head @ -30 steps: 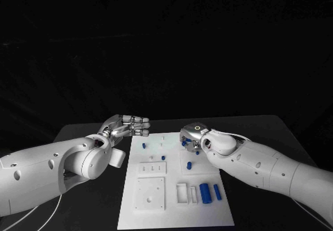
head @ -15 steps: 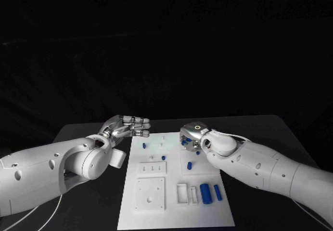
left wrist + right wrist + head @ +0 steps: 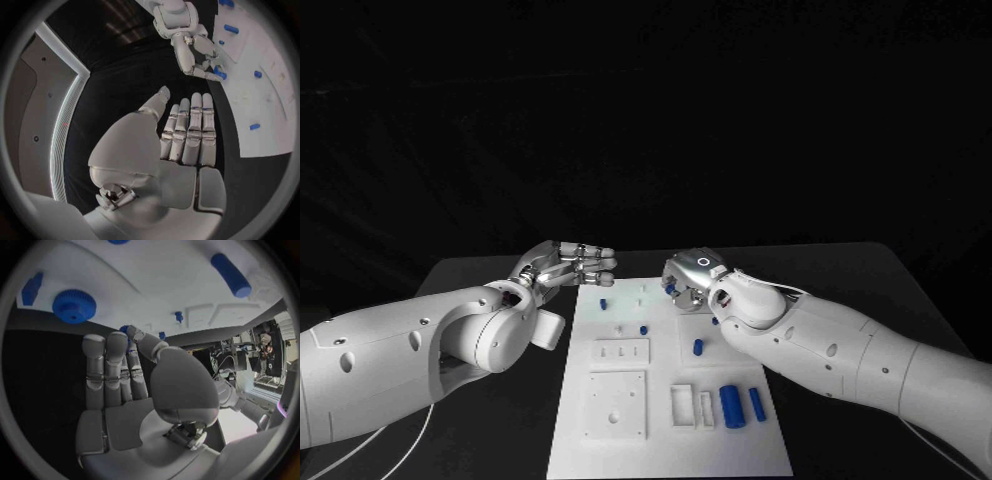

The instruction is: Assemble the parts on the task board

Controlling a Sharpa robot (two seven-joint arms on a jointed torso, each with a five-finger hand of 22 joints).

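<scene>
Black table (image 3: 488,275) carries the task board (image 3: 668,440) at lower centre, where the right hand (image 3: 692,277) pinches a small blue part (image 3: 219,74) that could slip from so light a hold, while the left hand (image 3: 567,264) hovers empty, fingers extended.

We see the board (image 3: 668,455) as matt white plastic, smooth, with moulded blocks at 6 o'clock. The parts (image 3: 731,406) look like blue plastic, slightly glossy; the gear (image 3: 74,305) has a fine ribbed rim. The table (image 3: 473,275) is matt black, and the cloth (image 3: 646,120) at 12 o'clock is dull black. Both arms (image 3: 387,360) have glossy white shells. The left hand (image 3: 187,137) and right hand (image 3: 119,385) look like satin silver metal.
</scene>
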